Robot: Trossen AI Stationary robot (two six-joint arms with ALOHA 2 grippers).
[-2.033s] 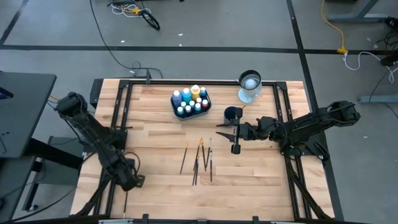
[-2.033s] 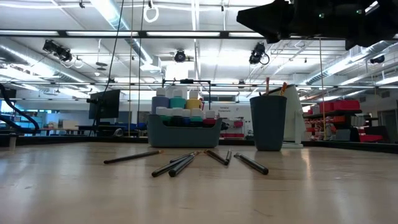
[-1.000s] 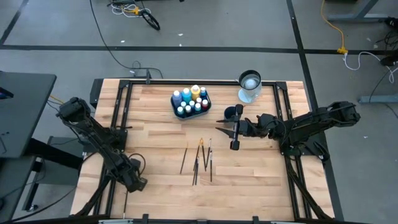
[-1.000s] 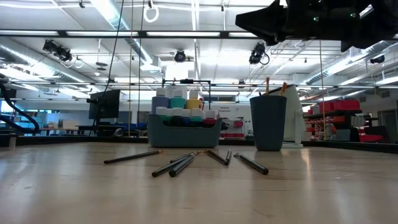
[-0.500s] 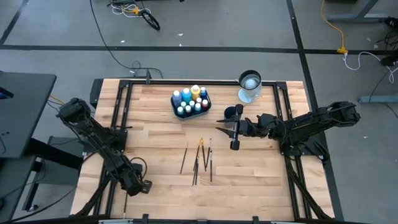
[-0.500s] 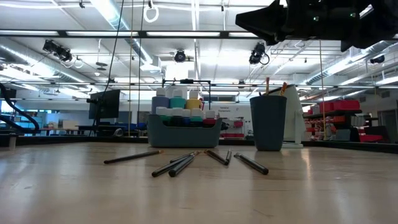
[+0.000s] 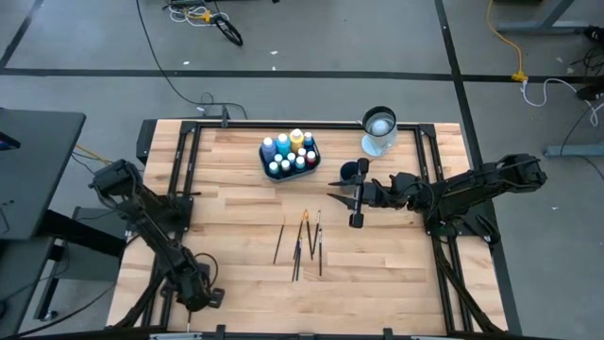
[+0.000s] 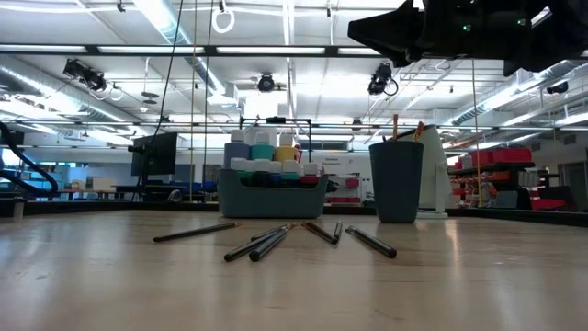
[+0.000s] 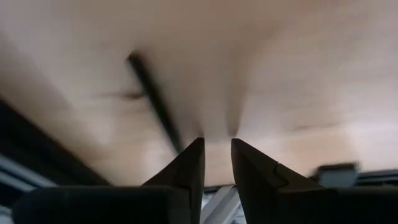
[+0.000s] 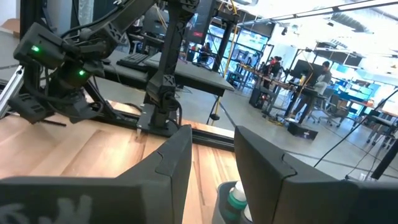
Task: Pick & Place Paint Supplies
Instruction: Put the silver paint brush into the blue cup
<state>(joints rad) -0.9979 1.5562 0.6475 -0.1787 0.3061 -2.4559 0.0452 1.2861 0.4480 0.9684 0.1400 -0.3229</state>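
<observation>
Just beside the left gripper (image 9: 216, 144) lies a brush (image 9: 153, 101).

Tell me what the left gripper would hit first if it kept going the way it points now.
Most likely the bare wooden table: the left gripper points down at it near the front left corner. A thin dark brush lies just beside that line; depth is unclear.
</observation>
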